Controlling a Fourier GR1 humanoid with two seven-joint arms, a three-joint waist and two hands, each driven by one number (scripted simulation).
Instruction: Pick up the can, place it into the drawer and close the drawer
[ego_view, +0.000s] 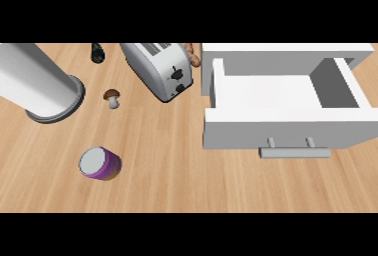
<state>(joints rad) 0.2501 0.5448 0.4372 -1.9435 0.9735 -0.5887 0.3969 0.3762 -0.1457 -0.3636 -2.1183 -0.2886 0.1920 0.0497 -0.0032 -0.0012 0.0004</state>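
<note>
Counter (192, 185) of pale wood grain fills your view from edge to edge, its boards running from the near edge to the far edge; nothing of the room beyond it shows.

At the counter's right side you have the white drawer (284, 102) pulled open toward the near edge, its inside bare and white, with a grey handle (294, 151) on its front face. The cabinet body it slides from lies along the far edge behind it.

Your can (99, 163) sits on the counter's left half, toward the near edge, well apart from the drawer. It has a purple wall and a pale grey top, and it looks tilted toward the left. You can read no label or writing on it.

Farther back, a silver toaster (159, 70) lies at a slant near the far edge, just left of the drawer, with dark knobs on its end; no brand can be made out. A small brown-capped mushroom (112, 98) stands left of it. A large grey cylinder (38, 85) reaches in from the far left corner. A dark small object (97, 53) sits at the far edge, too small to identify, and something tan (193, 54) peeks out behind the toaster.

Neither of your hands appears, so you cannot tell their state
</note>
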